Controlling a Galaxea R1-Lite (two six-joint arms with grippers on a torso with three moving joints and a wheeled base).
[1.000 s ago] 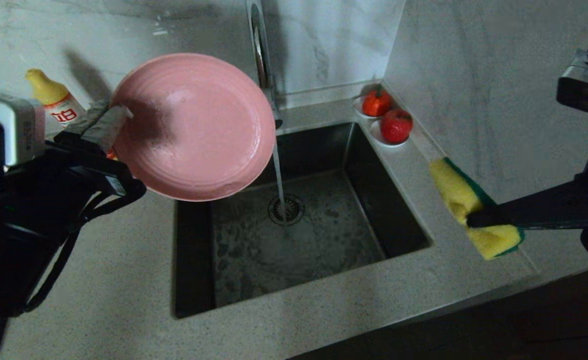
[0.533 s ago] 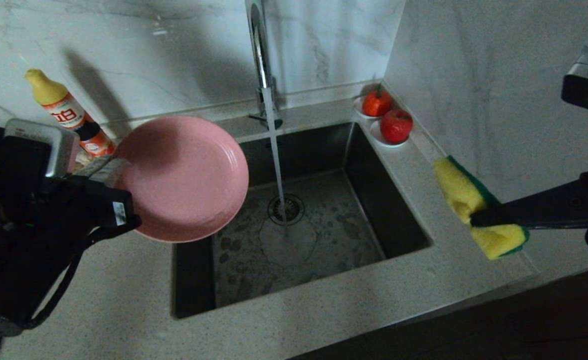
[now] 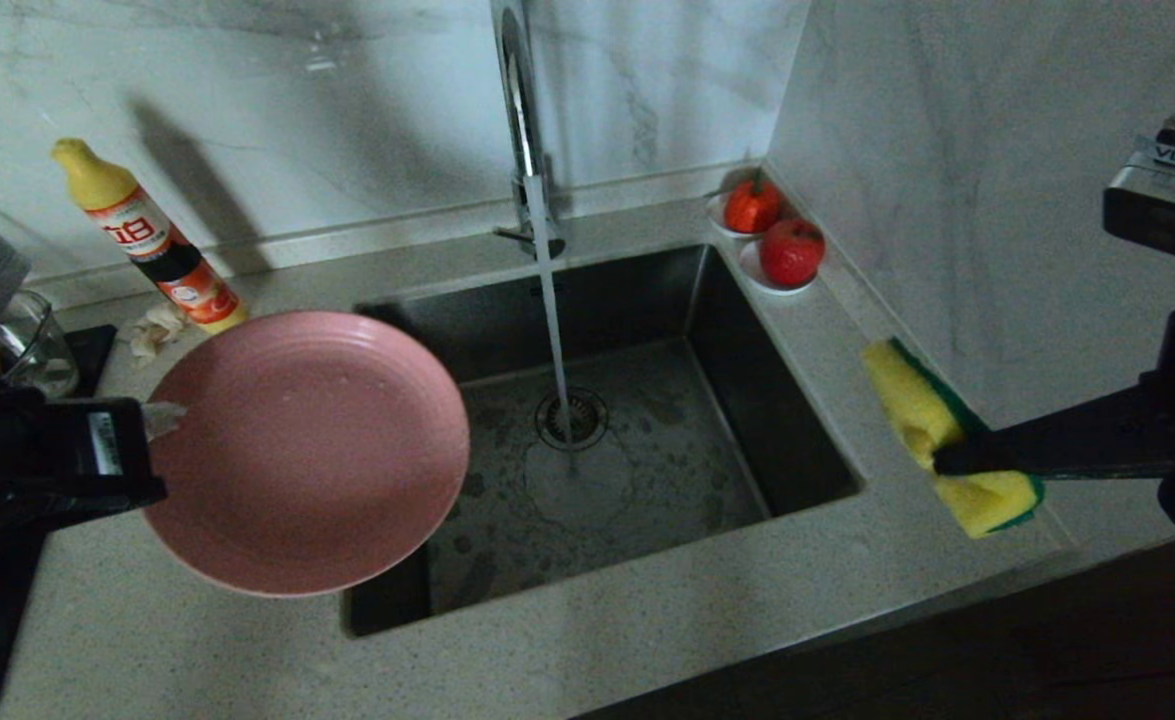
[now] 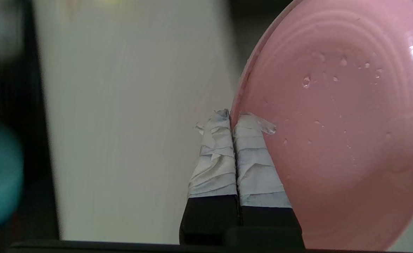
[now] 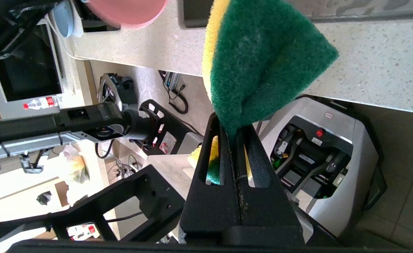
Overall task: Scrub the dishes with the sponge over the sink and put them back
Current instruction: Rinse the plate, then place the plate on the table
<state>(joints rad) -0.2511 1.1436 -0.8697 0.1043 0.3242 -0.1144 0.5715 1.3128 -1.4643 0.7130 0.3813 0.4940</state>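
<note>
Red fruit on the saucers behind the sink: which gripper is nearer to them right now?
Right. The right gripper, clamping the sponge, hangs over the counter on the fruit's side of the sink. The left gripper, pinching the pink plate, is across the basin.

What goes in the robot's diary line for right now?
left end effector: shut on round pink plate | right end effector: shut on yellow-green sponge | faucet running

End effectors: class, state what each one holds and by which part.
Left end effector grips the pink plate by its rim; right end effector pinches the yellow-green sponge across its middle.
</note>
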